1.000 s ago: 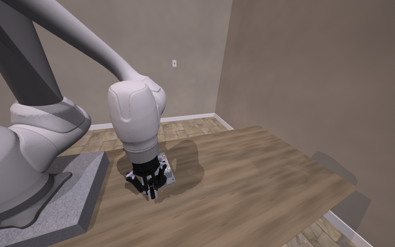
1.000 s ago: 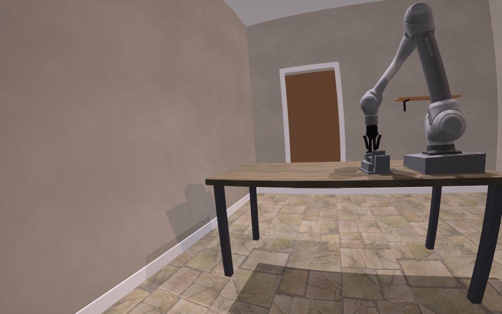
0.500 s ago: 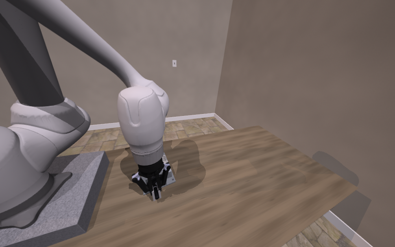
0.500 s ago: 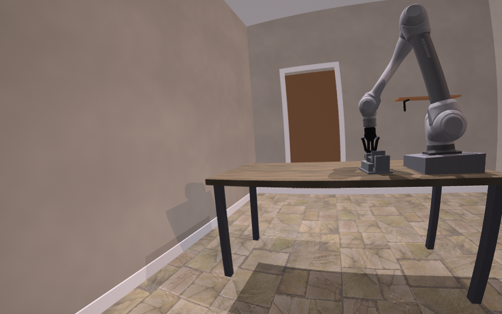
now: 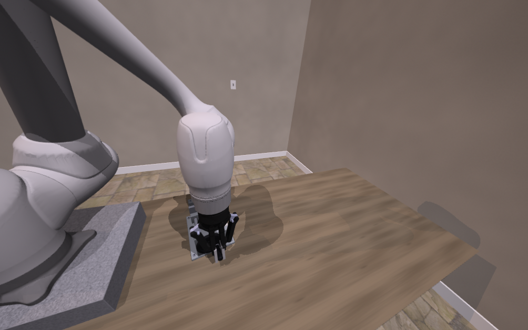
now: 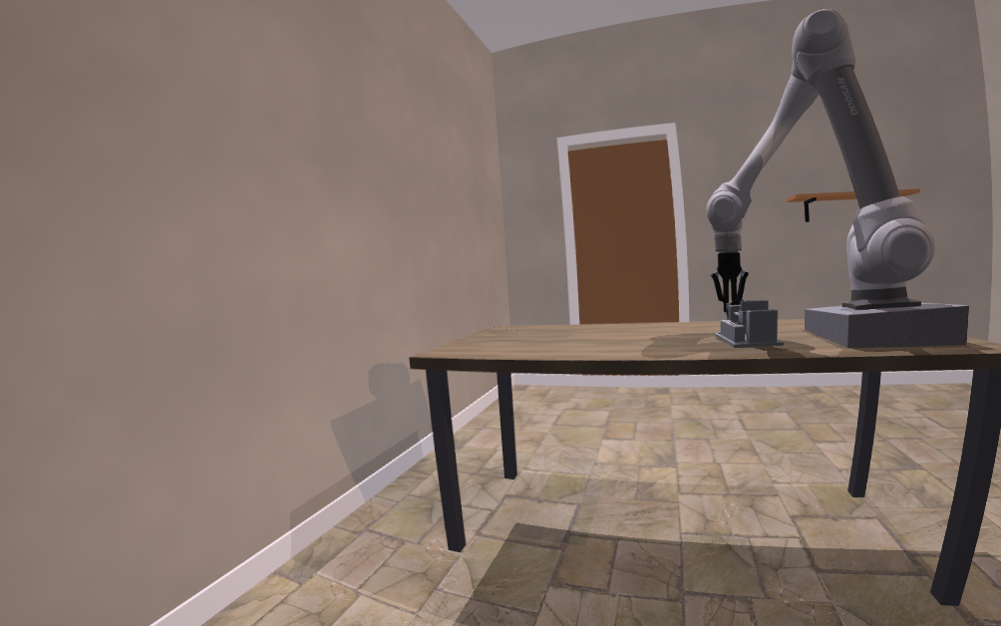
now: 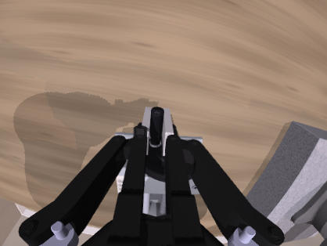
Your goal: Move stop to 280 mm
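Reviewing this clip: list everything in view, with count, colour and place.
Table: one, brown wood top, under the device
Metal device: one, grey, on the table
Handwheel: one, black, on the device
Crank handle: one, black, between the fingers
Door: one, brown, far wall
Shelf: one, orange-brown, behind the arm
Switch plate: one, white, on a wall
Plinth: one, grey, under the arm
Arm: one, white and grey, on the plinth
Gripper: one, black, shut on the handle

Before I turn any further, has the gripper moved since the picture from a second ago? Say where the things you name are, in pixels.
Yes. In the top view, the gripper [image 5: 220, 253] [image 6: 730, 305] [image 7: 156, 117] has shifted right, farther from the grey stone block [image 5: 117, 233] [image 6: 907, 328] [image 7: 279, 176].
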Controlling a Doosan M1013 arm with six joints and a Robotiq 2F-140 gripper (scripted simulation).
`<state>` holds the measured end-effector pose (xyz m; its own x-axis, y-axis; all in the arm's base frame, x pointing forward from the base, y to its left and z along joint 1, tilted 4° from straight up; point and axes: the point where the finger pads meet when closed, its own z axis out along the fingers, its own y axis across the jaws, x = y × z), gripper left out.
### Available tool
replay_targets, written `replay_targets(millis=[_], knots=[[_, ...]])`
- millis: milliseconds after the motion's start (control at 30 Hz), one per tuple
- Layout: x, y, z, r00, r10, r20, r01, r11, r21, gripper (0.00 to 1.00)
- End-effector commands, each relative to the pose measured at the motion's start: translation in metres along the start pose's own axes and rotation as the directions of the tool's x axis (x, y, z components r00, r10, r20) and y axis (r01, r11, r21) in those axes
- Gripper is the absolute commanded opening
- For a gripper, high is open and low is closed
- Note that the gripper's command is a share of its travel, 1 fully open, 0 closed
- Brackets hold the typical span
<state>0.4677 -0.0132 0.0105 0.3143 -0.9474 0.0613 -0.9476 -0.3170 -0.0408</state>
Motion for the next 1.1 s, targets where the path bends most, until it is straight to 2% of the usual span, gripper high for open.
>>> replay_targets(millis=[0,400,1067], knots=[[0.000,-0.005,-0.007,1.000,-0.001,0.000,0.001,1.000,0.000,0.04],[0.000,-0.007,-0.031,1.000,-0.001,0.000,0.001,1.000,0.000,0.04],[0.000,0.013,-0.048,1.000,-0.001,0.000,0.001,1.000,0.000,0.04]])
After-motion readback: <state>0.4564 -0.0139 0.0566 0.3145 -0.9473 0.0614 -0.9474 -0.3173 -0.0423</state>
